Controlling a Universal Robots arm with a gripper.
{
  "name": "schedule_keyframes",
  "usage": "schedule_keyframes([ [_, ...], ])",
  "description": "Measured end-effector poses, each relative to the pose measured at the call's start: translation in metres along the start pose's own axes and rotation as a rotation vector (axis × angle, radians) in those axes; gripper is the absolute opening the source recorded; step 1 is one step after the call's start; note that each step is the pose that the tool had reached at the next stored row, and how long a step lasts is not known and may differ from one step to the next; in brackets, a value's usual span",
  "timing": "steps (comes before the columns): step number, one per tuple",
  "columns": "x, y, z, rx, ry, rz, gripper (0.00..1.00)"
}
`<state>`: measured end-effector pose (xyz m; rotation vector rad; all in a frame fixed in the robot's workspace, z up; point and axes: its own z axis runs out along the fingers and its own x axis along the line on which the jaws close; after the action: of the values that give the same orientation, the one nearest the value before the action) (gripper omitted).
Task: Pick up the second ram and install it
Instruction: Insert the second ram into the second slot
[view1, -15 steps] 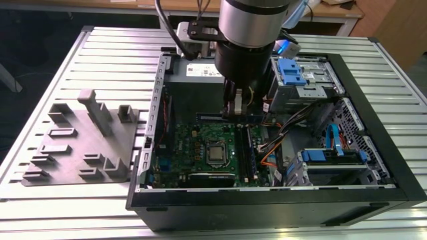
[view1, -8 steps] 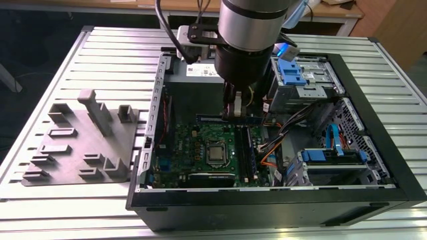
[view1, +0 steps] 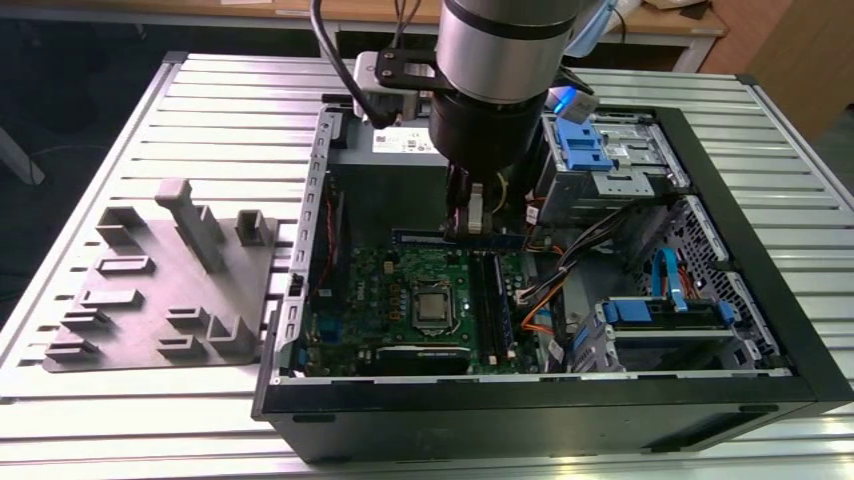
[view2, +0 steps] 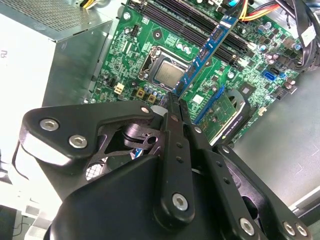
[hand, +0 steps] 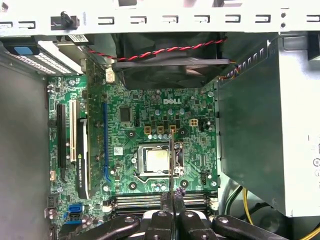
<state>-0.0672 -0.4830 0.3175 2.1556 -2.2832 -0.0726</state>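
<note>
My gripper hangs inside the open computer case, shut on the second ram, a thin blue-green strip. In the second wrist view the ram juts out from the gripper above the green motherboard. The first wrist view has the ram edge-on, rising from the gripper over the CPU. It is held above the board, crosswise to the long black slots, and apart from them.
The grey power-supply box sits beside the board, with a fan at the case wall. Drive cages with blue clips and cable bundles fill the exterior view's right. A grey fixture lies on the table outside the case.
</note>
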Motion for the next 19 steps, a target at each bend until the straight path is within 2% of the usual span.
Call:
schedule_keyframes([
  [4,0.0,0.0,0.0002,0.0003,-0.0003,0.009,0.09],
  [19,0.0,0.0,0.0009,0.0087,-0.008,0.275,0.09],
])
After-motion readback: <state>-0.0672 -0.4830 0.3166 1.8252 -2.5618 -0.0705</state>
